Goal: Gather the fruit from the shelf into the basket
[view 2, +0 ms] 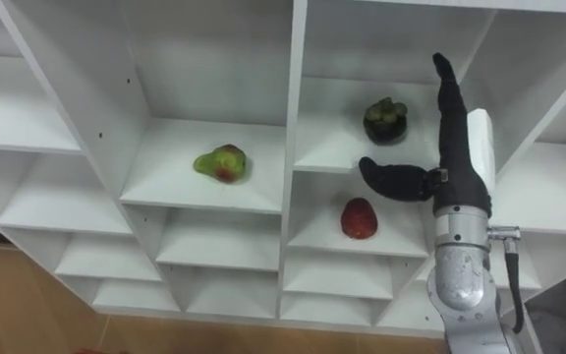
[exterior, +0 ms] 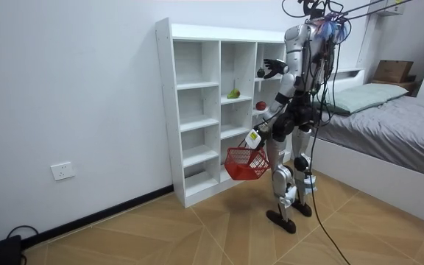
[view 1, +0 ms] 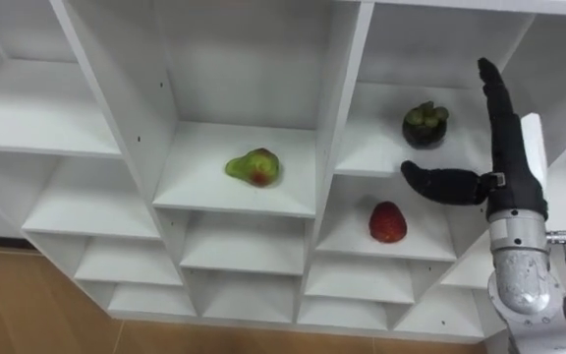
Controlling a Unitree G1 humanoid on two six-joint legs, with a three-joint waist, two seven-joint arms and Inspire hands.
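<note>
While right hand (view 1: 507, 157), fingers straight, hovers beside mangosteen (view 1: 425, 125), pear (view 1: 254, 167) lies left of it, red fruit (view 1: 387, 222) below; left hand (exterior: 255, 138) grips basket (exterior: 246, 165).

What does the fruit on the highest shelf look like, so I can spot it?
Look at the white closet, in the column by the raised right hand. Two fruits sit there; the mangosteen is the upper one, above the red fruit. It is dark and round with a green leafy cap, unlike the green pear.
</note>
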